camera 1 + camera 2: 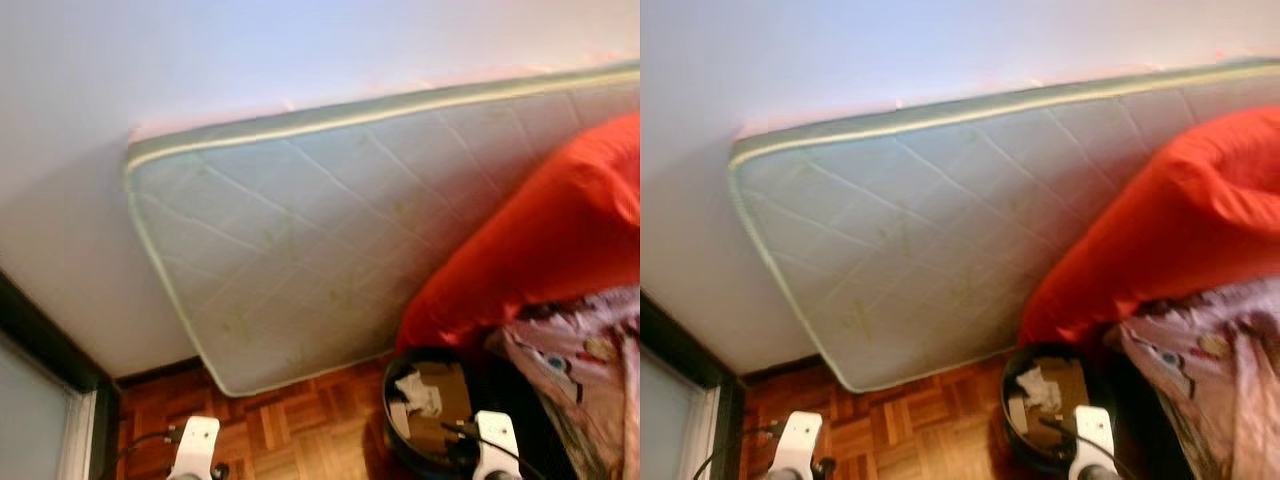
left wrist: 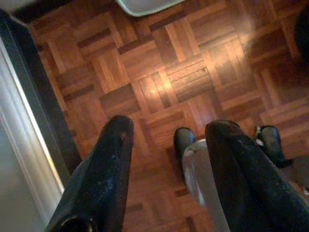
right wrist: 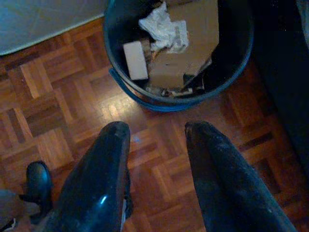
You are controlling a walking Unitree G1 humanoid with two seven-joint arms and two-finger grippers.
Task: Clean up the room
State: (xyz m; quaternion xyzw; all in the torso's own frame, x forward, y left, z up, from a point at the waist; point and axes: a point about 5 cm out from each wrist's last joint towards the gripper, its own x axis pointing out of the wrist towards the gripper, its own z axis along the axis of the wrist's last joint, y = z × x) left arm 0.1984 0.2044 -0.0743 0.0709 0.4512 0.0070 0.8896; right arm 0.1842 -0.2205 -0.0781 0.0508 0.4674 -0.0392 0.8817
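The waste bin [image 3: 178, 53], holding cardboard and crumpled paper, is positioned on the parquet beside the leaning mattress [image 1: 330, 260]. Both the left gripper [image 2: 169, 159] and right gripper [image 3: 157, 164] are spread, empty, and hung above the floor.

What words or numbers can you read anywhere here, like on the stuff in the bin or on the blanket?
None can be read.
Cardboard and crumpled paper in the bin: no print shows.
Patterned blanket: blurred pictures, no clear letters.
Mattress: plain quilting, no label in sight.
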